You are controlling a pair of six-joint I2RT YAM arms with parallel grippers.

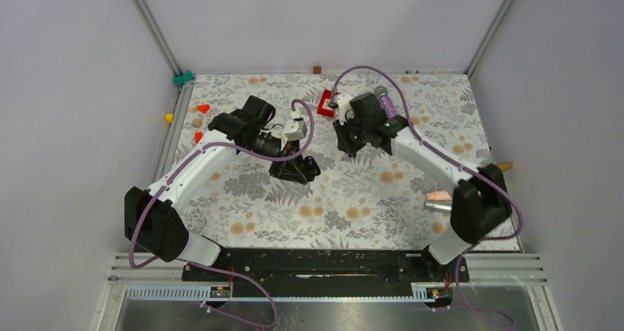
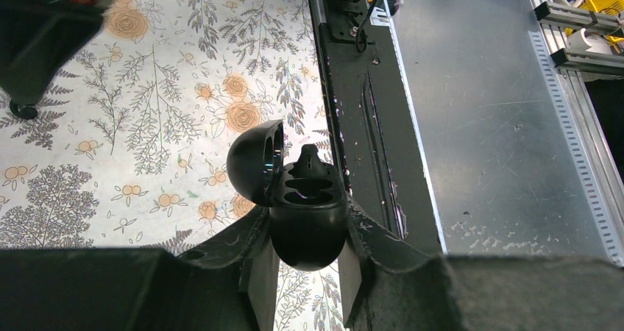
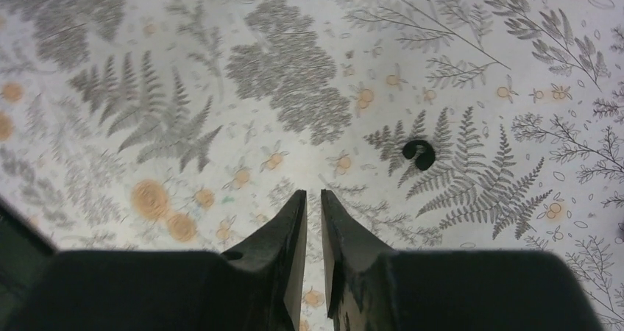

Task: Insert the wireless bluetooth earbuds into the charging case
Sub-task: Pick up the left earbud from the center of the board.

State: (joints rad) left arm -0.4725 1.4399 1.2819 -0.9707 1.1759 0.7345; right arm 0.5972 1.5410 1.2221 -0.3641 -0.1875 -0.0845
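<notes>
White cloth printed with grey ferns and orange blooms covers the table, and both arms reach over its middle.

Left arm: I find the left jaws closed on the charging case, one jaw on each flank of the lower shell, gripping it clear of the table. The case reads black in the left wrist view. Its lid is swung open to the left of the jaws, and the moulded sockets face out beyond the jaw tips. In my judgement it is held this way to present the open sockets to the other arm and keep the shell from sliding. A small dark bump sits at the far rim of the sockets. I cannot tell whether it is a seated bud or part of the moulding.

Right arm: the right jaws are all but closed, with a thin slit between them, and they grip nothing. They point down at the table.

One earbud, glossy, black and curled, lies on the table ahead of the right jaws' tips and off to their right, apart from both jaws. The pick is not yet made. I judge the jaws must part and shift right before descending. The bud is small and slick, so it could squirt out of a pinch. I could not locate the second bud.
</notes>
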